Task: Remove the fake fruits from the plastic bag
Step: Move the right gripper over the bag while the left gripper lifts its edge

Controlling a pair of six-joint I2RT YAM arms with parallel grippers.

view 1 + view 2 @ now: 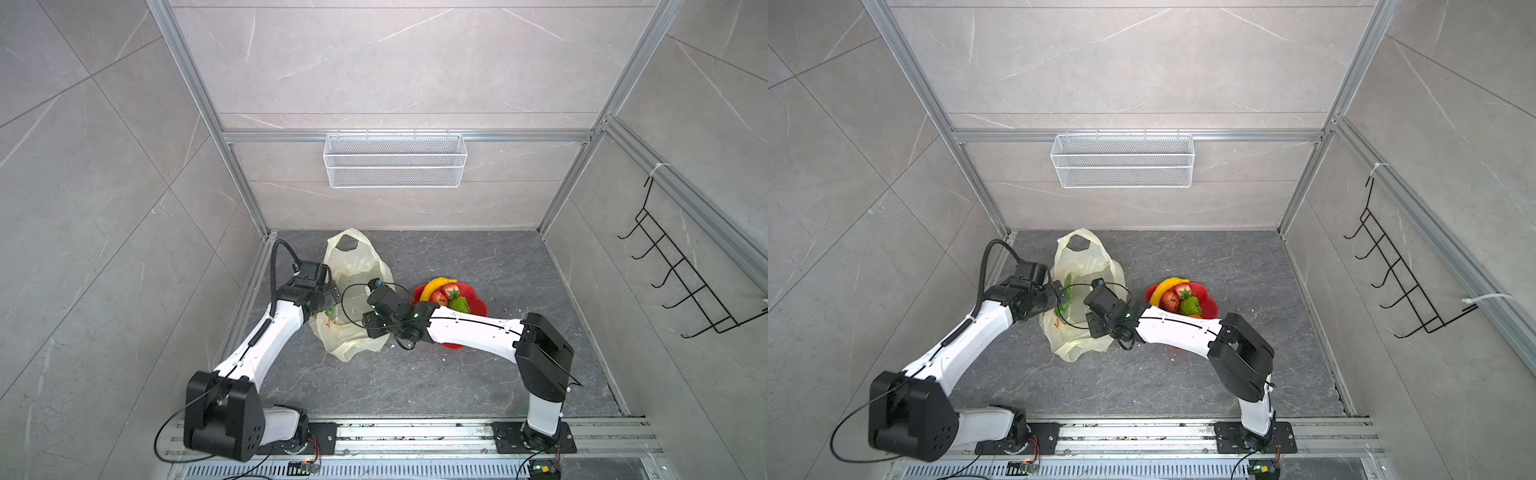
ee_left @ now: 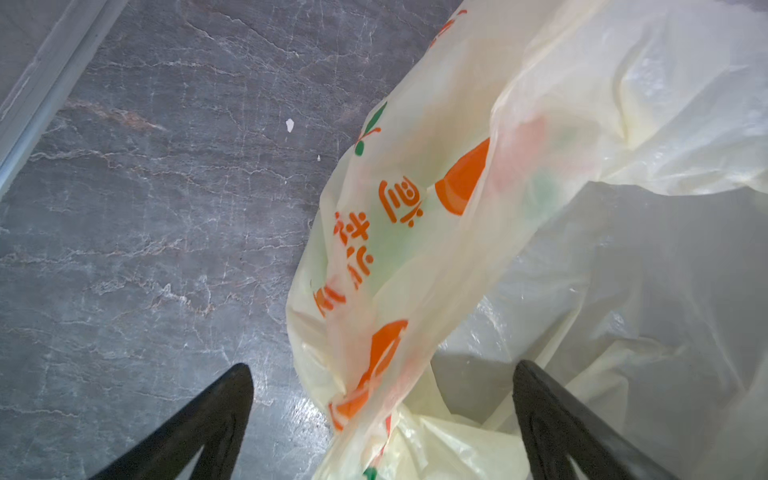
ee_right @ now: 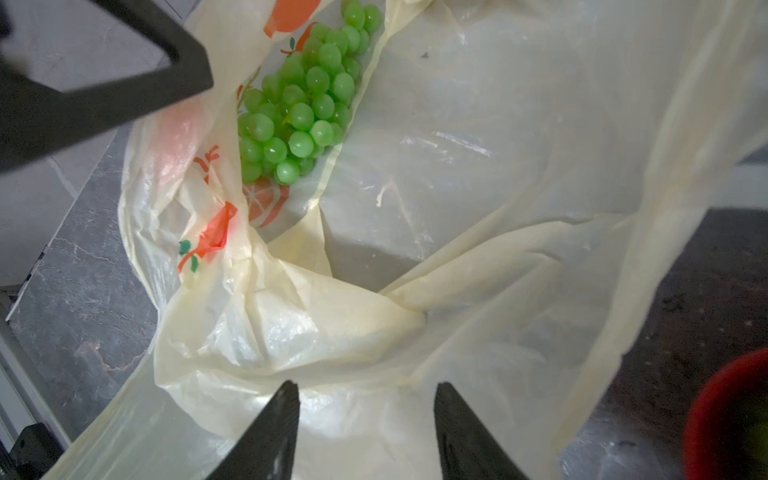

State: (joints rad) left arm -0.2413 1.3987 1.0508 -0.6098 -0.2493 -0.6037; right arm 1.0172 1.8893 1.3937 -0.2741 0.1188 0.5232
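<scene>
**Grapes in the Bag: Handling Notes**

The bag (image 1: pixel 353 257) lies crumpled on the tabletop (image 1: pixel 457 374), mouth gaping upward, near the plate (image 1: pixel 480 305). The plate already carries a banana (image 1: pixel 434 286) and other fruits. One bunch of grapes (image 3: pixel 303 104) lies inside the bag, against its printed side wall.

The left pincer (image 2: pixel 382 368) is spread wide, astride the bag's rim without pinching it. The right pincer (image 3: pixel 368 386) hangs over the open mouth, jaws apart, holding nothing.

Judged handling:
- **Bag:** the film looks thin, limp and slippery. It will likely fold under any push and may ride up with the fruit.
- **Grapes:** the bunch looks light, and its knobbly surface should give good purchase.
- **Grip:** close across the middle of the bunch, clear of the film.
- **Rim:** pin it with the left pincer first.
</scene>
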